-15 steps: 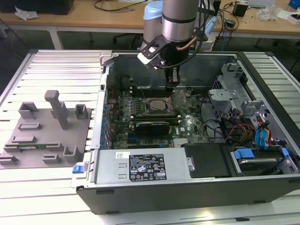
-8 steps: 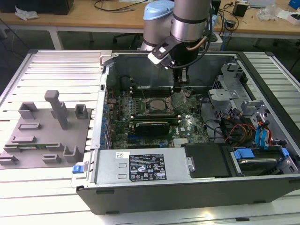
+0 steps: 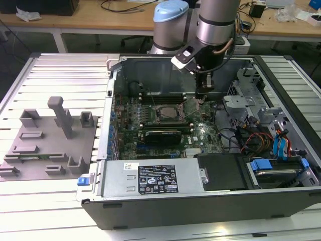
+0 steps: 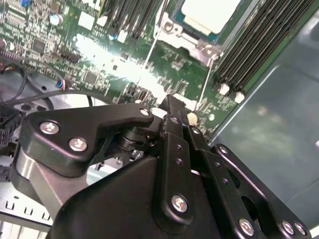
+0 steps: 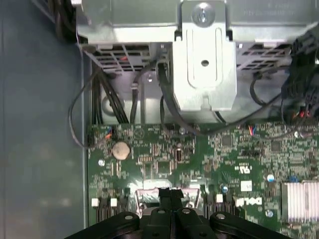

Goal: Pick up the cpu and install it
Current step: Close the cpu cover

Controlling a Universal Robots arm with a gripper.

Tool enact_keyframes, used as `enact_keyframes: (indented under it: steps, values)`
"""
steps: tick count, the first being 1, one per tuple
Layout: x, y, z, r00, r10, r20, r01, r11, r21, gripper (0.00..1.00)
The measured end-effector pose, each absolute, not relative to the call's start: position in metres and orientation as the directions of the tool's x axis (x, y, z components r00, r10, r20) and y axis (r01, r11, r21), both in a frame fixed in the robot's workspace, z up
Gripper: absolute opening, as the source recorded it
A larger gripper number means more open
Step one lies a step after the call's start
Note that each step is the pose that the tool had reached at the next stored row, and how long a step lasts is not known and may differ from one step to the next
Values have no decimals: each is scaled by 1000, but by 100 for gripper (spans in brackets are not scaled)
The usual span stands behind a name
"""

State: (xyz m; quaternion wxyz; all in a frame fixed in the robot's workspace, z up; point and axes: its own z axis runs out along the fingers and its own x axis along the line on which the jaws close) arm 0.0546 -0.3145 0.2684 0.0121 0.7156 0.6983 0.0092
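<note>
Gripper [image 5: 172, 193]: fingers pressed together in both wrist views, seemingly nothing between them, though tips are partly hidden. Tips low over motherboard [image 5: 224, 149], just beside socket frame [image 4: 187, 42]. Cpu [image 4: 209, 12] lies within that frame, pale top showing. All inside open case [image 3: 200, 206]. Grey fixture plate [image 3: 55, 145] outside case, toward exterior view's left.

- At twelve o'clock in the exterior view stands a long wooden bench [image 3: 90, 20] on white legs [image 3: 60, 39], with cables [image 3: 125, 6] and crumpled paper [image 3: 27, 14] lying on it.
- Beneath it, the floor [image 3: 30, 42] is dark.
- My slatted metal table [image 3: 50, 201] runs from nine to six o'clock — glare brightest at six.
</note>
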Motion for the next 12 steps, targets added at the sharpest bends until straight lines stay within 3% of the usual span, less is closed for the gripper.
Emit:
enact_keyframes:
  steps: [12]
  values:
    - [72, -314, 268, 25, 1000, -4, 999, -25, 29, 11]
